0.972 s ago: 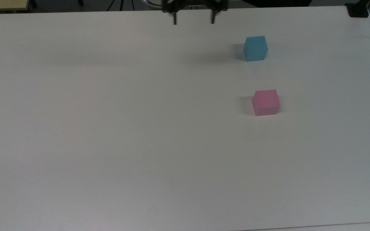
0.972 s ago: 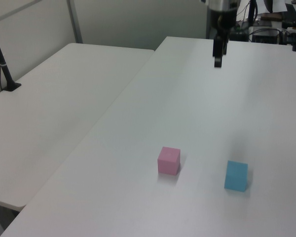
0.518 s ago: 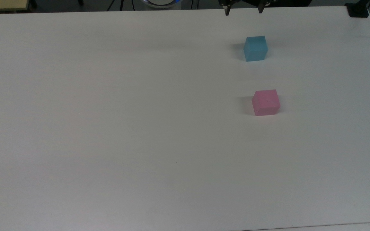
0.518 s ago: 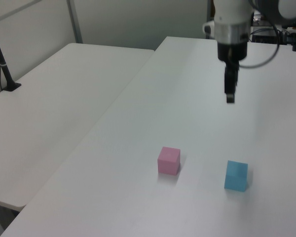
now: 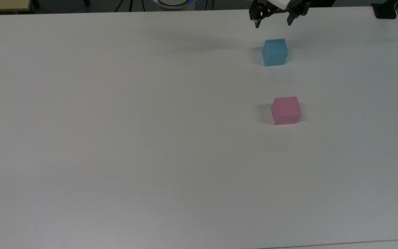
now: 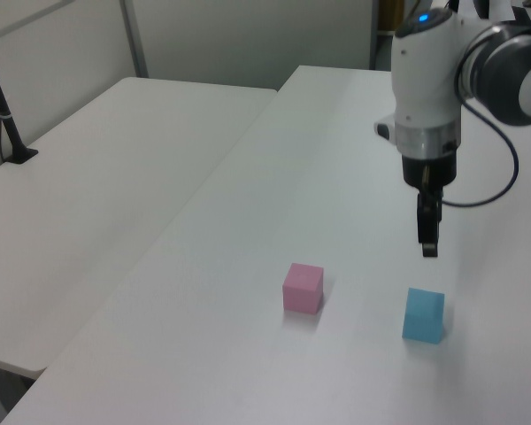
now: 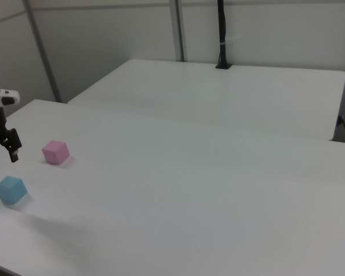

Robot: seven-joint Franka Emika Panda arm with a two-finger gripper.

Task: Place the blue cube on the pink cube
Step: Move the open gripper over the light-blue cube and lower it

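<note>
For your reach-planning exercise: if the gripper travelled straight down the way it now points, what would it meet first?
Probably the blue cube, almost directly beneath the open gripper; depth is uncertain, so it might land on the table.

End effector (image 6: 427, 251) above blue cube (image 6: 423, 315); pink cube (image 6: 303, 288) beside.

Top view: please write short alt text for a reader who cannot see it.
An open gripper hangs at the top edge, just beyond a blue cube on a white table. A pink cube sits apart, nearer the camera.
</note>
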